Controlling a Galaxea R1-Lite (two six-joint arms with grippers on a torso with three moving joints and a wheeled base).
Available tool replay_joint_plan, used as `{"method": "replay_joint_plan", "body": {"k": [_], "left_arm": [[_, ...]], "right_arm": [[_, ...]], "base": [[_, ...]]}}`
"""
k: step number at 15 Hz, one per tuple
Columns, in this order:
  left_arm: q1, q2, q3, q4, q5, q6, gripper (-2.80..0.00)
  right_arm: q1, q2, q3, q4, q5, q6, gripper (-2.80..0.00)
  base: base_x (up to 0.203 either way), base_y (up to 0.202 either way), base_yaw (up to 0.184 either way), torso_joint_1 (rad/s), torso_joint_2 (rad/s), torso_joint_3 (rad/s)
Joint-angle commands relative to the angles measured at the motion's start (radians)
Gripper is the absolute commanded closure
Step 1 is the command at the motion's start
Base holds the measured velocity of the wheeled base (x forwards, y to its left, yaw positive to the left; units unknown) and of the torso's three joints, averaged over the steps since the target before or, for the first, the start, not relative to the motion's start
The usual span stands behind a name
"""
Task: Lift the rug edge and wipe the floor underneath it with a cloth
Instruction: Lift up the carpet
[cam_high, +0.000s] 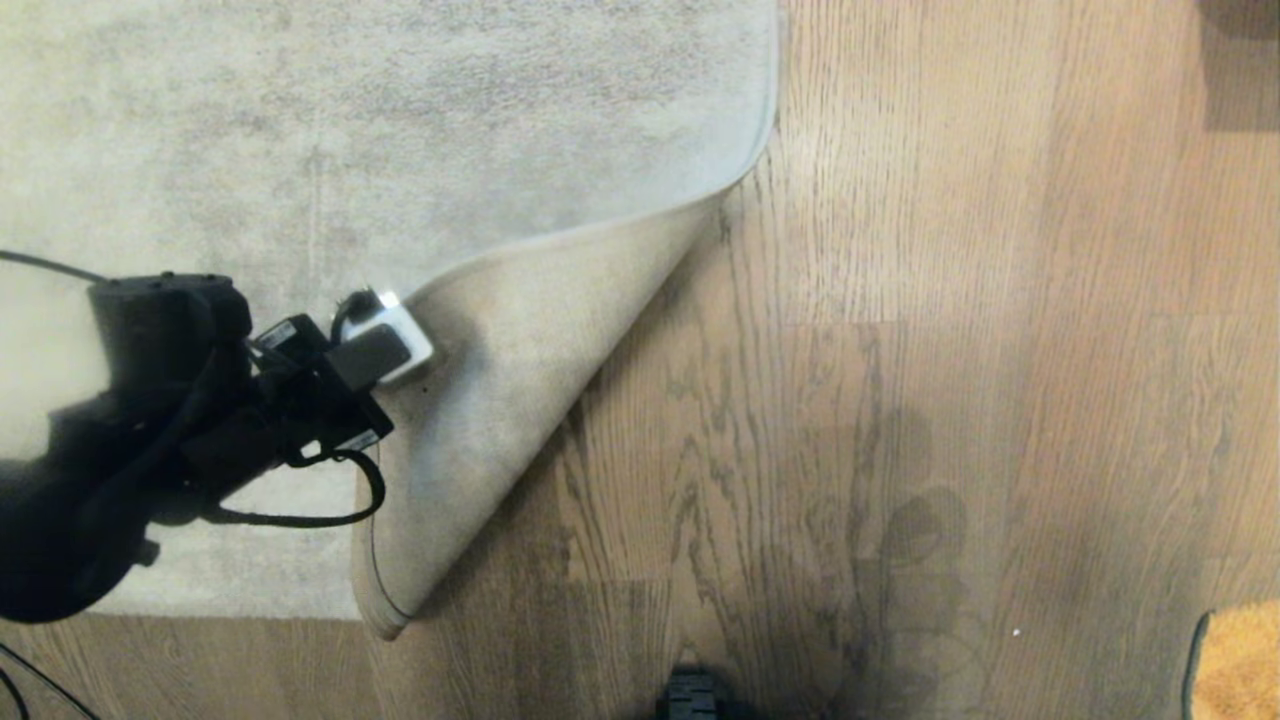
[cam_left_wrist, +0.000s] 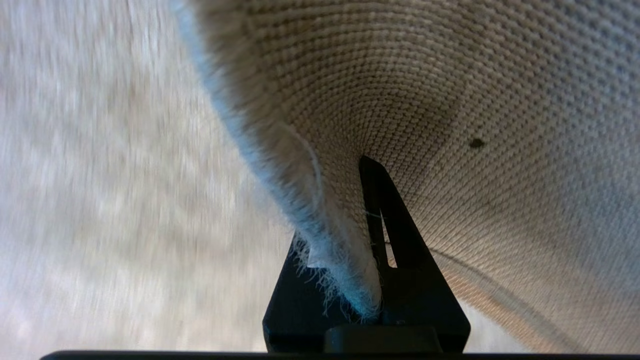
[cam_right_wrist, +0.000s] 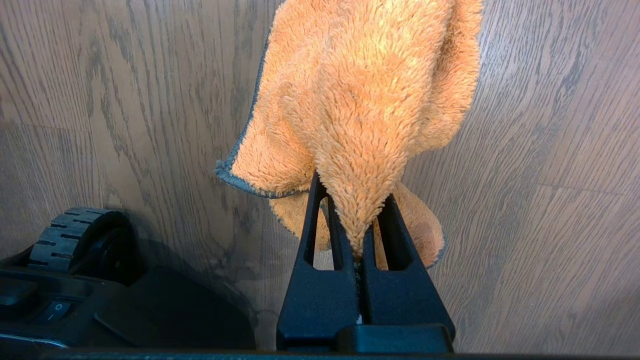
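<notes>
Rug: a very large pale grey-beige short-pile rug (cam_high: 330, 130) with mottled patches fills the upper left of the head view, lying flat on the floor.
Left arm: a black arm with looped cables comes in from the left edge, over the rug.
Left gripper: the left gripper (cam_high: 405, 350), with a white block on its wrist, sits left of centre and is clamped tight on the rug edge (cam_high: 520, 340); in the left wrist view the black fingers (cam_left_wrist: 395, 220) pinch the frayed pile border (cam_left_wrist: 345, 280) between them.
Rug edge: the corner is folded back over the rug, showing a triangle of beige woven backing that runs from the centre top down to a point at lower left; a small dark speck marks the weave (cam_left_wrist: 476, 143).
Floor: brown wood-grain plank flooring (cam_high: 950, 330) with dark streaks fills the centre and right, bare where the corner was turned back, with a soft shadow at lower centre.
Robot base: a black ribbed wheel (cam_high: 692, 695) shows at the bottom centre; in the right wrist view a black housing (cam_right_wrist: 115, 310) beside the wheel carries a rocker switch marked O and I (cam_right_wrist: 55, 310).
Right gripper: the right gripper (cam_right_wrist: 357, 235) is closed on the cloth, above bare planks.
Cloth: the small orange-tan fuzzy cloth (cam_right_wrist: 365, 100) with a dark grey trimmed edge hangs bunched from the fingers; it shows at the lower right corner of the head view (cam_high: 1240, 665).
Upper right corner: a dark blurred patch (cam_high: 1240, 60), unidentifiable.
</notes>
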Motion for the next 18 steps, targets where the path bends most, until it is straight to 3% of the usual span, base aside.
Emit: {"method": "replay_joint_plan", "body": {"k": [1,4,9,18], "left_arm": [[-0.002,0.075,-0.067,-0.008,-0.061,0.006,0.0],[-0.001,0.108,-0.094,-0.02,-0.132,0.004,0.0],[-0.001,0.143,-0.084,-0.253,-0.122,0.003,0.0],[0.006,0.047,0.01,-0.253,-0.117,-0.022,0.0]], "right_arm": [[0.0,0.001,0.0,0.0,0.001,-0.001,0.0],[0.0,0.001,0.0,0.0,0.001,-0.001,0.0],[0.0,0.001,0.0,0.0,0.001,-0.001,0.0],[0.0,0.001,0.0,0.0,0.001,-0.001,0.0]], "base": [[0.0,0.0,0.0,0.0,0.0,0.0],[0.0,0.0,0.0,0.0,0.0,0.0],[0.0,0.0,0.0,0.0,0.0,0.0],[0.0,0.0,0.0,0.0,0.0,0.0]]}}
